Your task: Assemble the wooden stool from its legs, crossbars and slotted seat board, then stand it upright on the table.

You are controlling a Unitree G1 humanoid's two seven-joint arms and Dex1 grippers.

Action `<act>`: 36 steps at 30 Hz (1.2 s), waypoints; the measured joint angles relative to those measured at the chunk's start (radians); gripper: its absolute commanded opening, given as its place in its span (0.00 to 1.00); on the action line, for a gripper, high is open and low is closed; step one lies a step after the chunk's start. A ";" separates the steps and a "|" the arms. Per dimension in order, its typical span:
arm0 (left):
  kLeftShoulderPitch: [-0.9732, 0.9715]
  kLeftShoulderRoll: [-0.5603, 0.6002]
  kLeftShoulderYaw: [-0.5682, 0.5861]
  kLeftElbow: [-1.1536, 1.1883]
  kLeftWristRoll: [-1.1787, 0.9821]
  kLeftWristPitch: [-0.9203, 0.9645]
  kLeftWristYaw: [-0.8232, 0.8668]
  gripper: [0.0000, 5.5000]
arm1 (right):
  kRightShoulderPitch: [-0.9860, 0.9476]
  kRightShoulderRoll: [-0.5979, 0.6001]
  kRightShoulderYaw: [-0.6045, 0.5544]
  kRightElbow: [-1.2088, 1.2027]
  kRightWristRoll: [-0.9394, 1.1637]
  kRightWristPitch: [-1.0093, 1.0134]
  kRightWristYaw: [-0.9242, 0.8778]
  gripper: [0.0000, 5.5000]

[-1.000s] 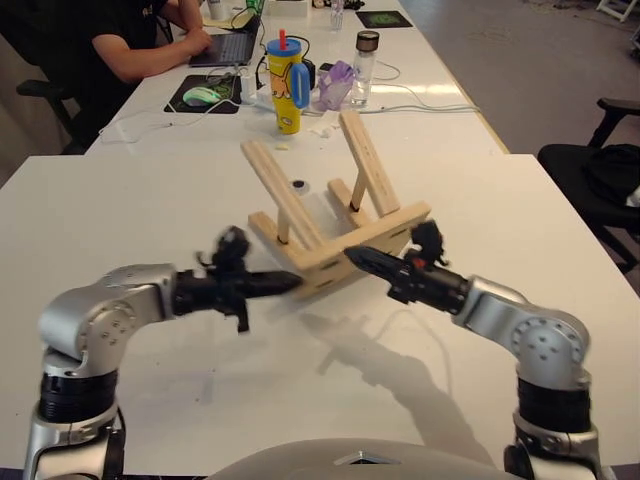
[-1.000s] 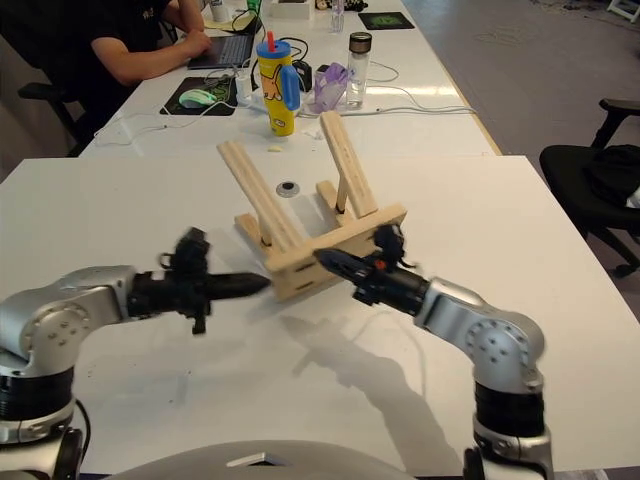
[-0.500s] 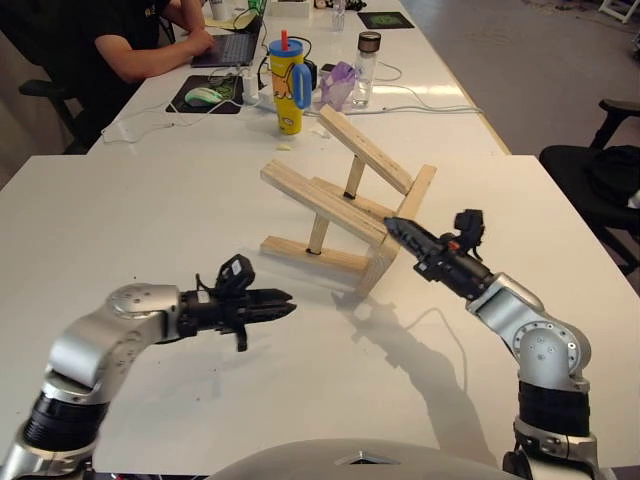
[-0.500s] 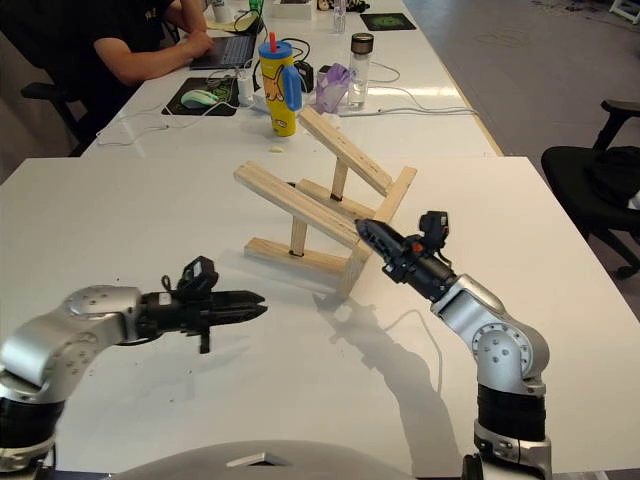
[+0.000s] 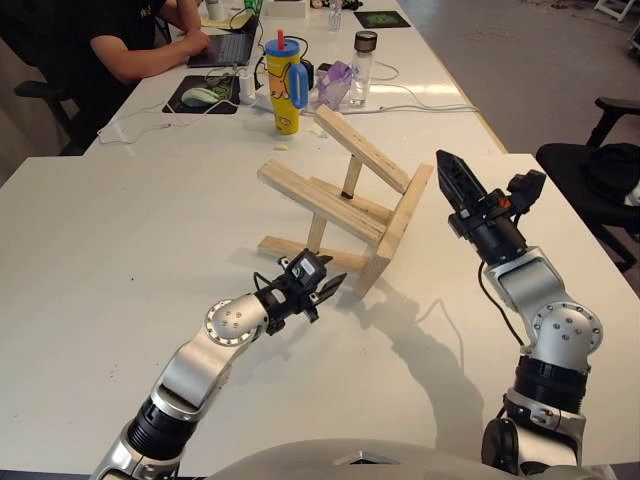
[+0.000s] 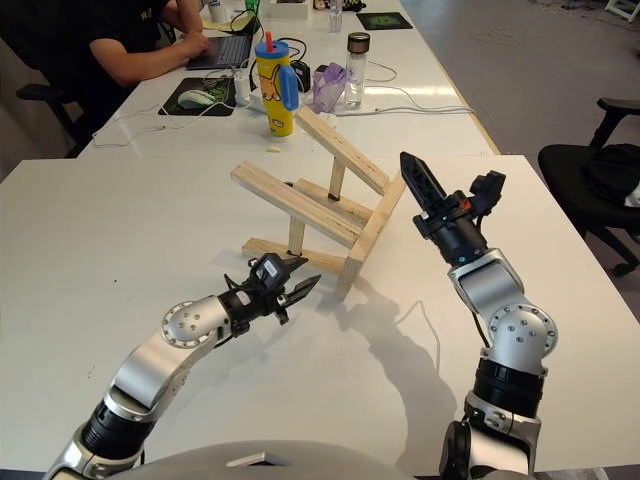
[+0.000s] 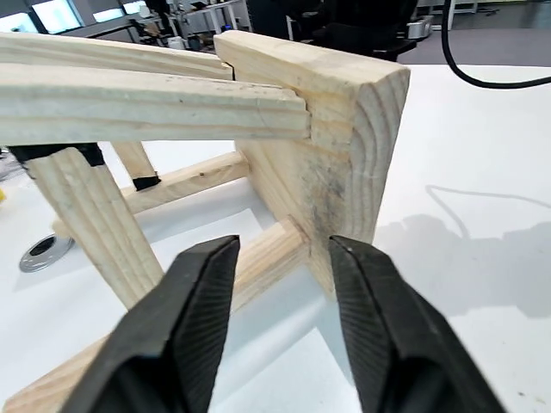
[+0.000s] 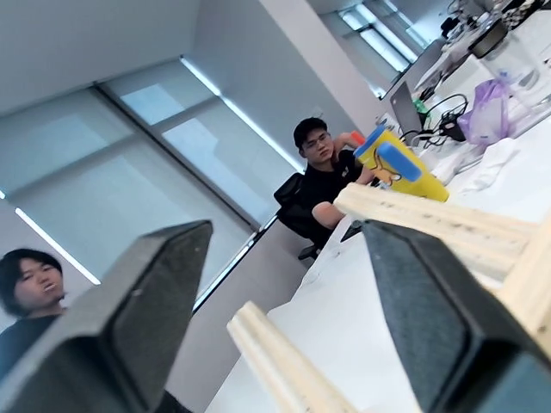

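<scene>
At table centre the tipped stool needs righting: left gripper, fingers apart, should clamp the near end of the seat board while the open-fingered right gripper steadies the seat board.

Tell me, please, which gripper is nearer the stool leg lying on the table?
Left. The left gripper is low, beside the leg; the right gripper is up by the top of the seat board.

Unvarnished wooden stool, matt table

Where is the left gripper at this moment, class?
In the eye views the left gripper sits near the centre, low over the table, open, just beside the lower corner of the tipped stool.
</scene>
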 measured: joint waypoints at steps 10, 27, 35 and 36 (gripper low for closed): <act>0.002 -0.117 -0.098 0.058 0.077 0.043 0.066 0.57 | -0.020 -0.059 0.145 0.047 -0.282 -0.064 0.126 0.90; -0.122 -0.285 -0.108 0.263 0.119 0.046 0.089 0.57 | -0.070 -0.017 0.204 0.100 -0.408 -0.102 0.213 0.90; -0.252 -0.360 -0.122 0.513 0.175 -0.028 0.113 0.57 | -0.069 0.012 0.228 0.105 -0.439 -0.110 0.234 0.90; -0.264 -0.366 -0.122 0.548 0.186 -0.039 0.124 0.57 | -0.070 0.013 0.231 0.109 -0.441 -0.111 0.239 0.90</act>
